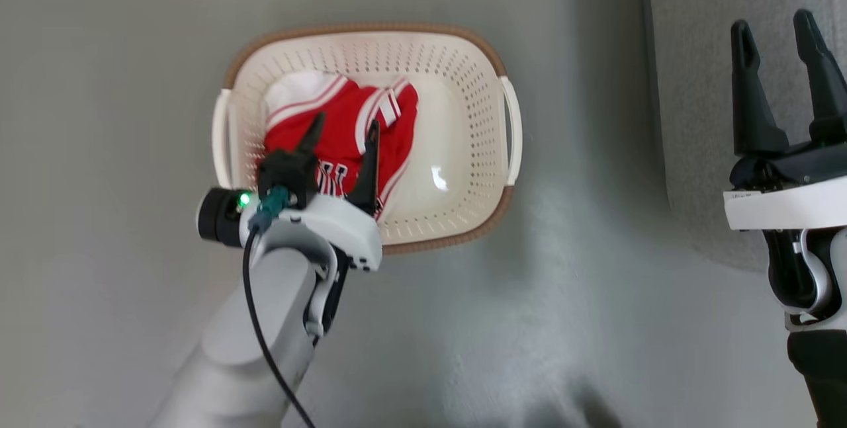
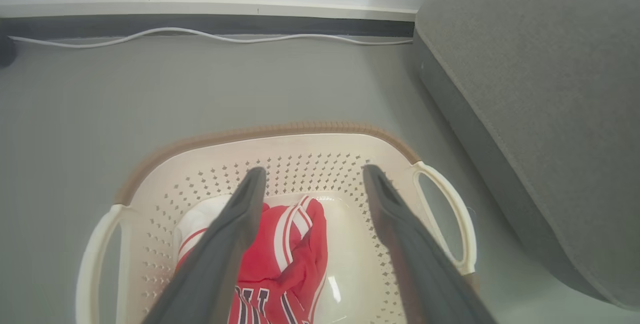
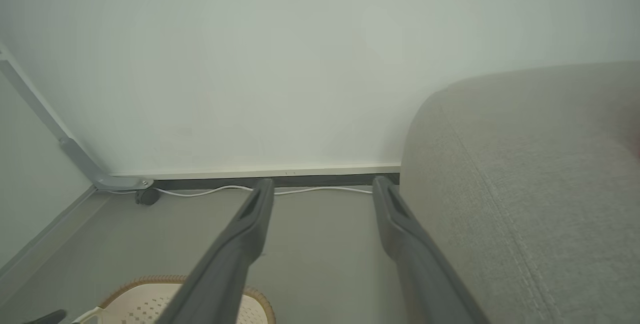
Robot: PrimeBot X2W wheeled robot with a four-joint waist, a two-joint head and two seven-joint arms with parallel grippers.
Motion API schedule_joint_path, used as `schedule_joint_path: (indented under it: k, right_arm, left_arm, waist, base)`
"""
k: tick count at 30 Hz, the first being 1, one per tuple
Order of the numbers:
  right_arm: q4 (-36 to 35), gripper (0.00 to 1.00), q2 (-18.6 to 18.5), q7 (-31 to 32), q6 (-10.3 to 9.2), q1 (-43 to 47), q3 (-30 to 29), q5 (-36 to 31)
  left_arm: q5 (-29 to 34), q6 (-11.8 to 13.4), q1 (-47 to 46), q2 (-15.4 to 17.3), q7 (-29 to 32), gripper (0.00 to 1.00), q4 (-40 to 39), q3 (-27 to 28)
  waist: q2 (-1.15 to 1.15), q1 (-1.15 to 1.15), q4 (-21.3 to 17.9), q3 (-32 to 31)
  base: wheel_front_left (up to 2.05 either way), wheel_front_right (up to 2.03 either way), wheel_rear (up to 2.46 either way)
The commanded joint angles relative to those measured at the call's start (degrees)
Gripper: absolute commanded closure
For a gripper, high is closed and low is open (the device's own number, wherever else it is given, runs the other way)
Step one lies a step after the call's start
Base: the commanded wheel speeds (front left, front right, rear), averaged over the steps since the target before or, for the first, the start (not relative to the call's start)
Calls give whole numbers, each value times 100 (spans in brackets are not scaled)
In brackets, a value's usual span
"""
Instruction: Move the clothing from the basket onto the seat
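- Left gripper (image 1: 347,121), head view: spread wide, empty, over the red jersey (image 1: 397,137) crumpled in the cream perforated basket (image 1: 370,30); right gripper (image 1: 773,20) spread too, beside the grey woven seat (image 1: 695,84).
- Left wrist view: floppy fabric, so a shallow pinch might catch one fold and slip.
- Right wrist view: seat edge is rounded, so a carelessly dropped jersey could slide off.

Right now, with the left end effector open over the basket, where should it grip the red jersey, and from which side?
Probably the bunched red fold beside the white-striped trim, from straight above: the jersey lies crumpled in the left half of the basket, and the walls block a sideways approach.
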Motion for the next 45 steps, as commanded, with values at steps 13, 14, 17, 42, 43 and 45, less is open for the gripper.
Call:
schedule_joint_path:
  k: [13,14,17,42,43,45]
  right_arm:
    - [-579,0,-6,-35,18,-383,457,165]
    - [-604,0,4,-35,18,-399,486,175]
    - [-671,0,36,-35,18,-422,570,194]
    - [-975,0,193,-35,18,-525,710,346]
    - [-992,0,199,-35,18,-537,710,349]
    - [-1012,0,204,-35,18,-551,711,354]
  left_arm:
    - [-22,22,-1715,45,2,0,2490,-405]
    - [-60,33,-1828,45,36,0,2657,-442]
    - [-122,85,-2138,45,365,0,3102,-610]
    - [439,516,-3108,114,2983,0,3959,-2017]
    - [475,512,-3110,137,3035,0,3962,-2065]
    - [499,512,-3114,162,3073,0,3964,-2101]
  waist:
    - [0,0,-467,1213]
    - [0,0,-486,1249]
    - [0,0,-540,1347]
    - [0,0,-881,1819]
    - [0,0,-896,1834]
    - [0,0,-914,1854]
  base:
    - [0,0,0]
    - [0,0,0]
    - [0,0,0]
    - [0,0,0]
    - [0,0,0]
    - [0,0,0]
